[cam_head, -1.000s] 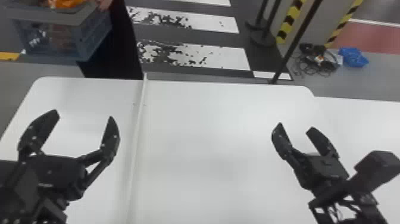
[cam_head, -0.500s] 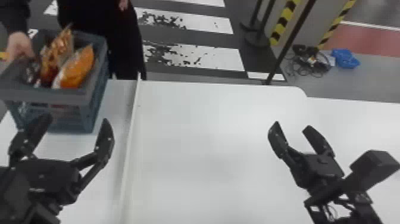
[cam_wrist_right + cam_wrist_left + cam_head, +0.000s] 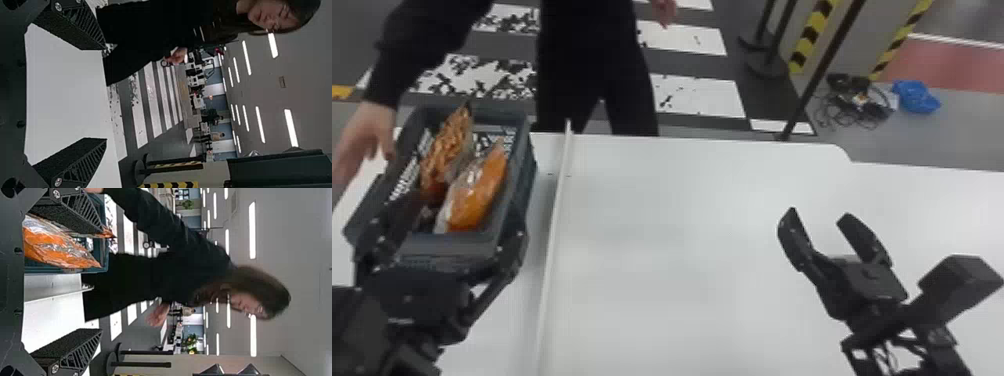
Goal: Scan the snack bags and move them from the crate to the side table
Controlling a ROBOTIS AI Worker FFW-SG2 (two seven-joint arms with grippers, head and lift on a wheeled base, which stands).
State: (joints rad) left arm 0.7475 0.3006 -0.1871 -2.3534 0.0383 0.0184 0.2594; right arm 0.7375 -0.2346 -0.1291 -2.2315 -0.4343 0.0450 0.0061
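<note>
Evidently one loaded crate (image 3: 524,165), at the left of the tabletop (image 3: 682,225)

At least two snack bags lean inside it: an orange bag (image 3: 477,195) and, farther left, a brownish-orange bag (image 3: 447,147). The dark shape at the near end is the left gripper. One white strip (image 3: 559,200) runs near to far, just right of the crate.

Two grippers: the left gripper (image 3: 464,207) has its fingers spread over the crate's near end, pinching nothing; the right gripper (image 3: 819,213) is over the right side, fingers also spread and empty.

A second ago the crate was beyond the far edge; since then it has come onto the tabletop and nearer. One person's hand (image 3: 369,132) is at its left side, contact unclear.
</note>
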